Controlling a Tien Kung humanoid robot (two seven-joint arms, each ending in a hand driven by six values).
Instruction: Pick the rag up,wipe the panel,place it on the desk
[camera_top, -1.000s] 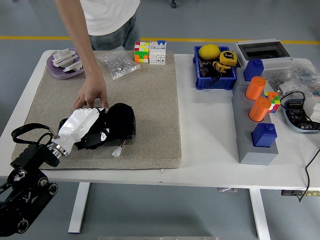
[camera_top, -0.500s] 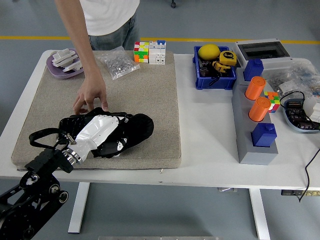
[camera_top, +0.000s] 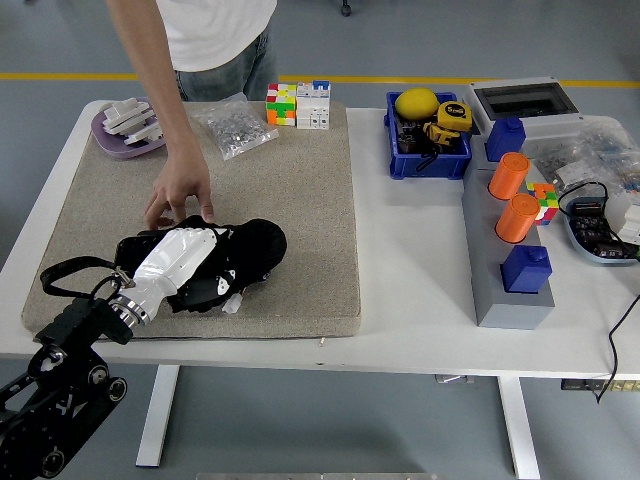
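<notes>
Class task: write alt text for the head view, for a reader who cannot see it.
A robot's left hand presses a black rag onto a flat black panel on a beige mat, while a person's hand steadies the panel's far edge. To the right, the white table holds a blue bin and two orange cylinders.

White-backed left hand (camera_top: 185, 262), black arm

Black cloth rag (camera_top: 255, 250); rough matt felt mat (camera_top: 300, 200).
</notes>
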